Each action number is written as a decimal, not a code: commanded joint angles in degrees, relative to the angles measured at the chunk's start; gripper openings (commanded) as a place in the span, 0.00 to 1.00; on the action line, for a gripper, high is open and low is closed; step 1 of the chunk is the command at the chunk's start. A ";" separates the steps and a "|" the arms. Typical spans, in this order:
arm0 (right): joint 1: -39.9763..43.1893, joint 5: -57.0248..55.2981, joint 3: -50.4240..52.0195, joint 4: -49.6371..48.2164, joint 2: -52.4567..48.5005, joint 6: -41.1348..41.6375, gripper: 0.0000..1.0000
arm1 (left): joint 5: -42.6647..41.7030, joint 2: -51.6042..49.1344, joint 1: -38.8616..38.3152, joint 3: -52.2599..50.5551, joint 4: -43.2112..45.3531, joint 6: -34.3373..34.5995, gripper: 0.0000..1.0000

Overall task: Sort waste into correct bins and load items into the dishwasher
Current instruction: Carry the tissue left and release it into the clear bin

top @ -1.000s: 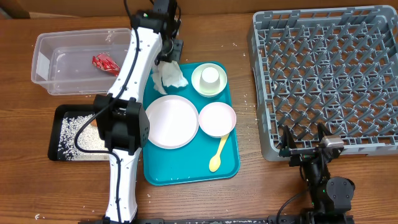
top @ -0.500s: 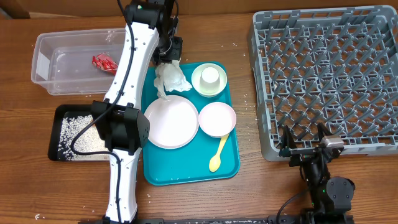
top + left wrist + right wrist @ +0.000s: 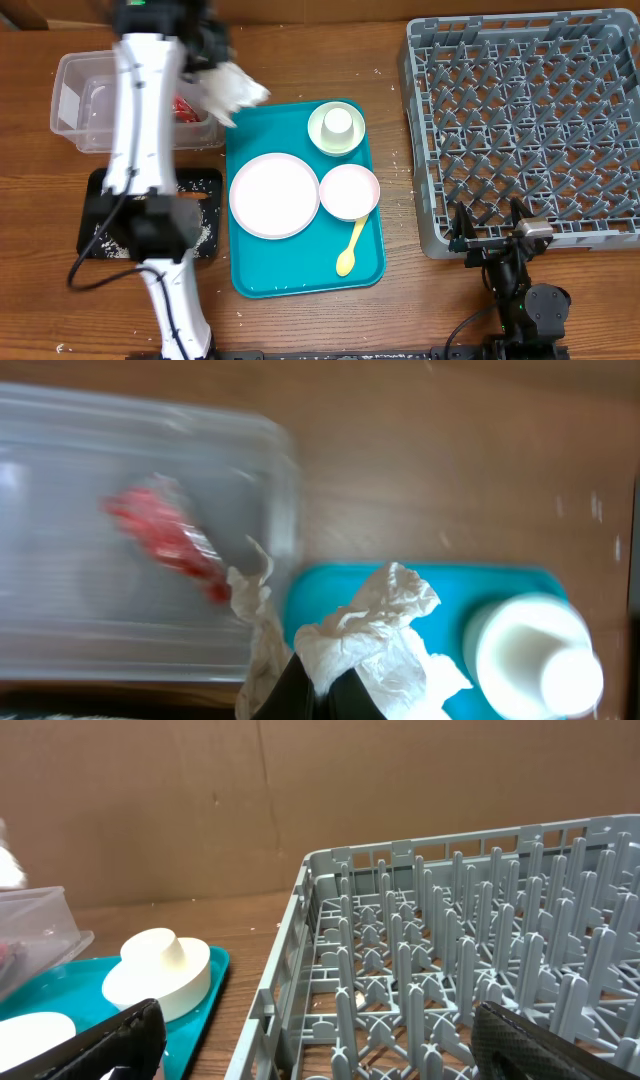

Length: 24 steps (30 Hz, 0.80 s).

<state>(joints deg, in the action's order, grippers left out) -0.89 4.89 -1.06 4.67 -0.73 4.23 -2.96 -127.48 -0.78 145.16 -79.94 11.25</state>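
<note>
My left gripper (image 3: 212,68) is shut on the crumpled white napkin (image 3: 232,90) and holds it in the air over the right end of the clear tub (image 3: 75,100); the napkin also shows in the left wrist view (image 3: 375,625). A red wrapper (image 3: 165,540) lies in the tub. The black tray (image 3: 95,215) holds white crumbs. On the teal tray (image 3: 300,270) sit the pink-white plate (image 3: 273,195), a bowl (image 3: 349,191), a bowl with a cup on it (image 3: 337,127), and the yellow spoon (image 3: 351,250). My right gripper (image 3: 493,240) is open and empty beside the grey rack (image 3: 530,120).
The rack fills the right side of the table, its near wall (image 3: 300,970) close in front of my right gripper. White crumbs are scattered on the wood between the teal tray and the rack. Cardboard stands behind the table.
My left gripper has lifted the napkin off the teal tray and swung it left toward the clear tub. The right arm has not moved.
</note>
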 commanded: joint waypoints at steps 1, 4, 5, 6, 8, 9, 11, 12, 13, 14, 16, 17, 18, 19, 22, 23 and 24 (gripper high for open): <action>-0.22 -0.57 0.59 -0.24 0.44 -0.17 1.00 | 0.94 2.97 6.82 1.33 1.73 2.43 0.04; -0.22 -0.57 0.59 -0.24 0.44 -0.17 1.00 | 1.01 1.92 10.82 1.27 3.26 2.99 0.04; -0.22 -0.57 0.59 -0.24 0.44 -0.17 1.00 | 1.05 1.27 12.11 1.20 4.04 2.97 0.04; -0.22 -0.57 0.59 -0.24 0.44 -0.17 1.00 | 1.03 0.68 13.07 1.20 5.01 2.93 0.04; -0.22 -0.57 0.59 -0.24 0.44 -0.17 1.00 | 0.79 -1.27 14.86 1.20 7.63 2.95 0.04; -0.22 -0.57 0.59 -0.24 0.44 -0.17 1.00 | 0.48 -1.86 15.30 1.20 8.20 2.95 0.04; -0.22 -0.55 0.59 -0.24 0.44 -0.17 1.00 | -0.35 -3.54 16.06 1.20 8.72 2.99 0.07; -0.22 -0.57 0.59 -0.24 0.44 -0.17 1.00 | -0.96 -4.37 16.33 1.20 8.63 2.97 0.21; -0.22 -0.57 0.59 -0.24 0.44 -0.17 1.00 | -1.33 -4.92 16.52 1.20 8.39 3.04 0.40; -0.22 -0.57 0.59 -0.24 0.44 -0.17 1.00 | -1.40 -5.29 16.59 1.20 8.24 3.28 0.57; -0.22 -0.55 0.59 -0.24 0.44 -0.17 1.00 | -1.36 -5.62 16.61 1.20 8.66 3.58 0.90; -0.22 -0.57 0.59 -0.24 0.44 -0.17 1.00 | -1.36 -5.60 16.61 1.20 9.38 3.58 0.91; -0.22 -0.55 0.59 -0.24 0.44 -0.17 1.00 | -1.49 -5.38 16.61 1.29 9.79 3.58 0.91; -0.22 -0.55 0.59 -0.24 0.44 -0.17 1.00 | -1.68 -4.92 16.61 1.33 9.90 3.63 0.91; -0.22 -0.57 0.59 -0.24 0.44 -0.17 1.00 | -5.88 -2.71 16.44 1.38 9.57 3.61 0.90; -0.22 -0.57 0.59 -0.24 0.44 -0.17 1.00 | -8.66 -1.62 16.44 1.38 9.29 3.58 0.89; -0.22 -0.57 0.59 -0.24 0.44 -0.17 1.00 | -10.99 -0.63 16.44 1.38 8.96 3.61 0.89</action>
<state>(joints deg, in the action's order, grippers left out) -0.89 4.91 -1.06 4.69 -0.73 4.27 -5.96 -132.86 15.79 145.86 -70.54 14.06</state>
